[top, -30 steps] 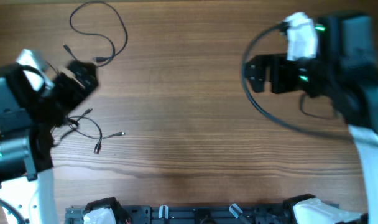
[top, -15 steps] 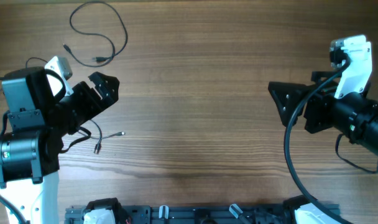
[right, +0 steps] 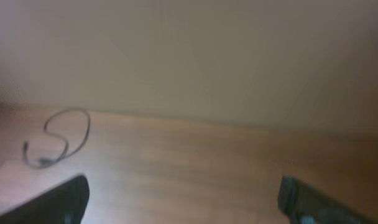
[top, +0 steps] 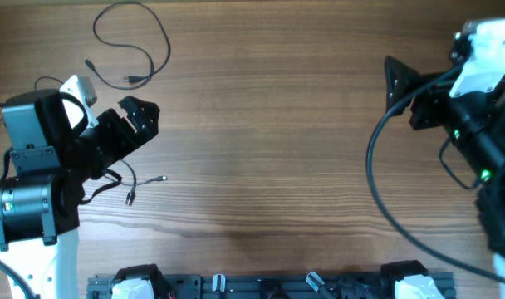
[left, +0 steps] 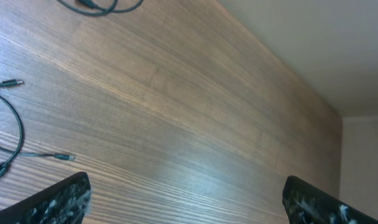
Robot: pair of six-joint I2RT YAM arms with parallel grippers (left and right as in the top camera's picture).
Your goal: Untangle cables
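Note:
One thin black cable (top: pixel 136 37) lies in a loose loop at the far left of the table; it also shows in the right wrist view (right: pixel 61 137) and at the top edge of the left wrist view (left: pixel 99 6). A second thin cable (top: pixel 129 178) with small plug ends lies partly under my left arm; it also shows in the left wrist view (left: pixel 15 134). My left gripper (top: pixel 140 116) is open and empty above the table, just behind that cable; its fingertips show in the left wrist view (left: pixel 186 199). My right gripper (top: pixel 398 79) is open and empty at the far right, raised.
The brown wooden table (top: pixel 261 141) spans the view. A thick black arm cable (top: pixel 377 174) hangs in a curve below my right arm. A black rail (top: pixel 261 286) runs along the near edge. A pale wall (right: pixel 189 50) stands beyond the table.
My right arm has swung back and up toward the right edge. My left arm shifted a little to the right a second ago and has held still since.

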